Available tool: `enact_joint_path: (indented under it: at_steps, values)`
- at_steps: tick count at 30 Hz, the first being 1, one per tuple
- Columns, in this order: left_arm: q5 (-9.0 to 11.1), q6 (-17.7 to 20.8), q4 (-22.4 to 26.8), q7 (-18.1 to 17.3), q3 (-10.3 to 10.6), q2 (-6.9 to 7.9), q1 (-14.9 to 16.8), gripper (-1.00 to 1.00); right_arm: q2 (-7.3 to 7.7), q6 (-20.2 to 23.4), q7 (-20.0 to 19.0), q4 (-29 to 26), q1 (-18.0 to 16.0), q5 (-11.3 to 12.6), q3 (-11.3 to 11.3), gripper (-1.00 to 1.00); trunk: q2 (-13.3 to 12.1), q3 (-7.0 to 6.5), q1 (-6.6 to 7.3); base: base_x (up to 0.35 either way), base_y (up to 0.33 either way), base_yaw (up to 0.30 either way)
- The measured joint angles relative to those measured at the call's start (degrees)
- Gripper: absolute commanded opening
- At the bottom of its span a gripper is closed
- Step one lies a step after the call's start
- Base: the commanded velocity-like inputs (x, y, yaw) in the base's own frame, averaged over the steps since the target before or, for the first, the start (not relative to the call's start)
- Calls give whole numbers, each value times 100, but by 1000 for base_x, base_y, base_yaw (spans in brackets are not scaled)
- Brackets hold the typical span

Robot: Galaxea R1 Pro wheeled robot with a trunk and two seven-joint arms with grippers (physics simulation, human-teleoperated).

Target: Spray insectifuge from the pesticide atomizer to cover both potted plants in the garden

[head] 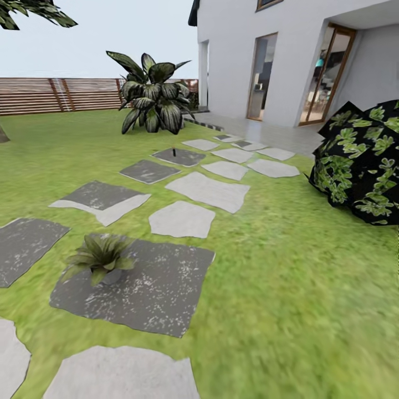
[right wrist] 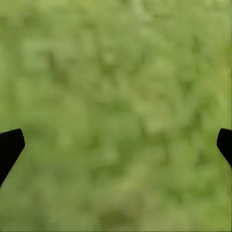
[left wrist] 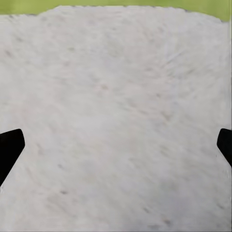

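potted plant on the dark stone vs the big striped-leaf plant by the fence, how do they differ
The potted plant is a low rosette of narrow, pointed plain green leaves; the striped-leaf plant stands much taller, with broad dark leaves streaked pale.
The potted plant sits in a small grey pot on a dark stepping stone; the striped-leaf plant rises from the lawn, no pot visible.
The potted plant is close to the camera; the striped-leaf plant is far back near the fence.
Both stand upright.

My count: one potted plant (head: 101, 258); one small dark atomizer (head: 174, 151); one big striped-leaf plant (head: 152, 97); one dark bush (head: 360, 160); one fence (head: 55, 94); my claws: two.
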State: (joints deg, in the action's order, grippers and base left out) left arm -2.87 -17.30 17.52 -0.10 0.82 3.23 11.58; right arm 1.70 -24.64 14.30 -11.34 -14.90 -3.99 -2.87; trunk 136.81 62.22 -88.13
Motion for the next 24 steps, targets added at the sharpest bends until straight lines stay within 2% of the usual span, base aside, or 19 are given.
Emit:
enact_joint_path:
  at_steps: [7, 24]
  values:
    - [0, 0, 0, 0, 0, 0, 0, 100, 0, 2, 0, 2, 0, 2, 0, 100, 0, 0, 0, 339, 0, -191]
    - [0, 0, 0, 0, 0, 0, -1, 100, -9, 1, 0, 4, -1, 1, 0, 100, 0, 0, 0, 339, 0, -6]
